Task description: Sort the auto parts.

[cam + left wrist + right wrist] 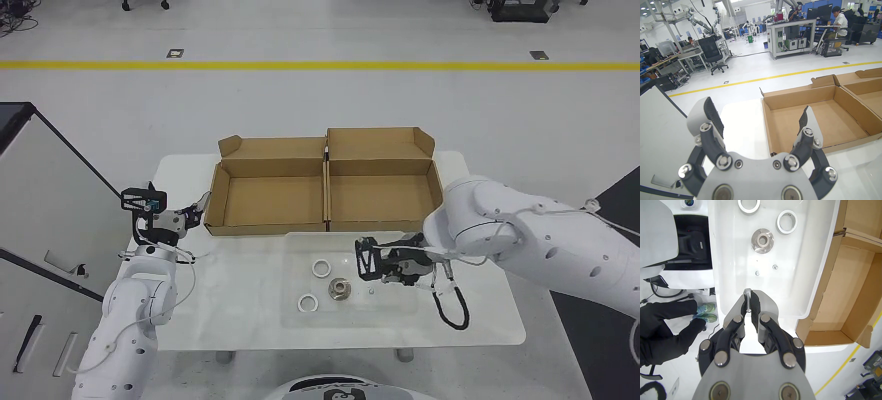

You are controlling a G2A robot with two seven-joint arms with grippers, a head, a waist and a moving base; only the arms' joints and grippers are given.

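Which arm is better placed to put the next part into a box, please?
Right: the right tool grips a bolt above the tray; the left tool is open and empty.

1. The white surface (235, 300) carries two open cardboard boxes and a white tray.
2. The left box (272, 200) and the right box (380, 197) stand side by side, touching, along the surface's 12 o'clock edge.
3. The tray (300, 250) lies mid-surface, just at 6 o'clock of the boxes.
4. In the tray, the first ring (322, 268) lies toward 10 o'clock and the second ring (309, 302) toward 8 o'clock.
5. The metal flange (340, 289) sits near both rings, on their 3 o'clock side.
6. A small nut (775, 267) and a second nut (757, 273) lie close together at 3 o'clock of the flange.
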